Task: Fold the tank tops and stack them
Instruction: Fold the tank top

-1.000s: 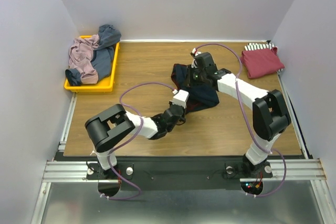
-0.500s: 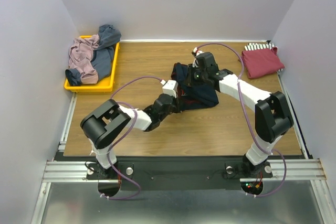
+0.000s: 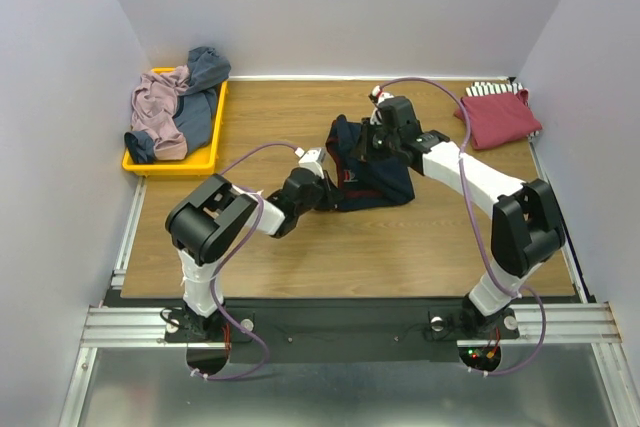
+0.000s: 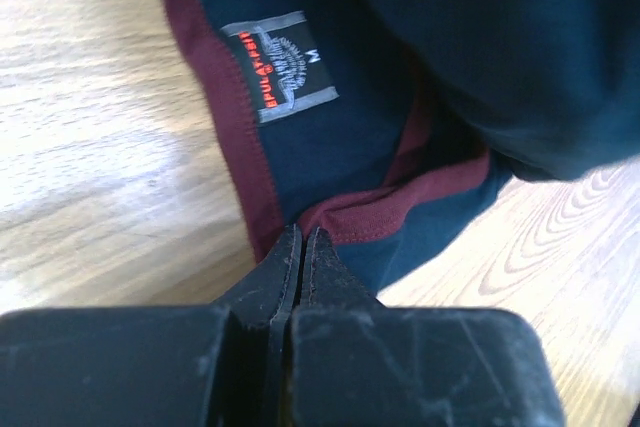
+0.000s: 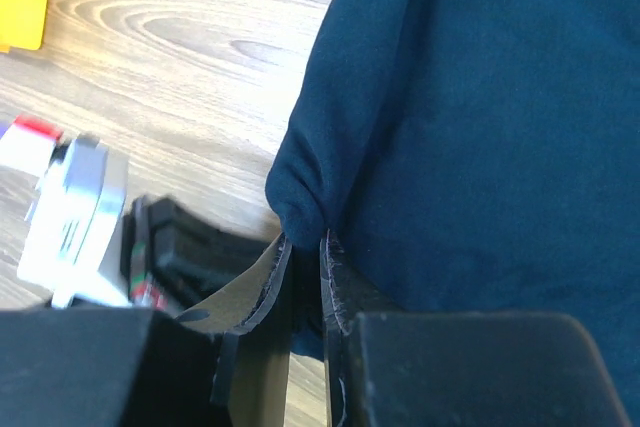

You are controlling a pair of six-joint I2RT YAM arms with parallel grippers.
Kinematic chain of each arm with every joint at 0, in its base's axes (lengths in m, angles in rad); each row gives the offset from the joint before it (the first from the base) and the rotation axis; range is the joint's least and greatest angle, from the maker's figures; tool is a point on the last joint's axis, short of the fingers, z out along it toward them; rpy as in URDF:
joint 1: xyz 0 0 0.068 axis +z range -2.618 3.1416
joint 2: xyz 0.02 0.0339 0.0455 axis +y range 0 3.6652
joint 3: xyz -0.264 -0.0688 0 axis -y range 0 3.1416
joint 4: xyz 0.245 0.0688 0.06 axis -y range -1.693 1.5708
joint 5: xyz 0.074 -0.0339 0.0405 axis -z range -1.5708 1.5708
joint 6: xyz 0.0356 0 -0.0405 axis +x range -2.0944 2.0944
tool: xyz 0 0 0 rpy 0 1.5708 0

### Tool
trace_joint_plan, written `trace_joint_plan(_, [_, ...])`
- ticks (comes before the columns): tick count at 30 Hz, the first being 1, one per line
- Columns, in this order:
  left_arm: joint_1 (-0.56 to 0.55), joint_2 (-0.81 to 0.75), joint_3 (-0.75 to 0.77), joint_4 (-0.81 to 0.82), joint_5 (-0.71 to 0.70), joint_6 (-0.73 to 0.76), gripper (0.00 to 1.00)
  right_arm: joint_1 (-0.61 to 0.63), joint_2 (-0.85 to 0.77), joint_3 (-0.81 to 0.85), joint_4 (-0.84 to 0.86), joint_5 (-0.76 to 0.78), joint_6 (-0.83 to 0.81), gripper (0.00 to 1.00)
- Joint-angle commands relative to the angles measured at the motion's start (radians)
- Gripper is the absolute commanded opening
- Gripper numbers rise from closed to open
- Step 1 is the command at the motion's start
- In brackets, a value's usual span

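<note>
Mid-table, jersey lies bunched: limp, light, likely to sag and slide. Jaws of left gripper pinch its maroon trim; right gripper pinches a navy fold. Trim seam probably gives firmest hold.

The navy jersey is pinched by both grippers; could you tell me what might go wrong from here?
The left gripper grips only the edge of the navy cloth jersey with maroon trim, so it may slip free. The right gripper pinches a bunched fold, so pulling could crease rather than flatten.
</note>
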Motion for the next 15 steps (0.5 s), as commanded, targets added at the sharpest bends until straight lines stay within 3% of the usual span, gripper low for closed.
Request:
trace_joint_plan(1, [0.044,0.012,0.047,0.035,0.102,-0.081,0.0,-0.006,-0.055,-0.019,0.056,0.0,-0.008,0.0])
trace_joint_plan(10, [0.082,0.033,0.088,0.016,0.177,-0.167,0.0,-0.006,-0.059,-0.071,0.092,-0.023,0.009,0.0])
trace_joint_plan(15, [0.099,0.047,0.094,-0.004,0.191,-0.216,0.0,-0.006,-0.045,-0.153,0.2,-0.064,0.076,0.0])
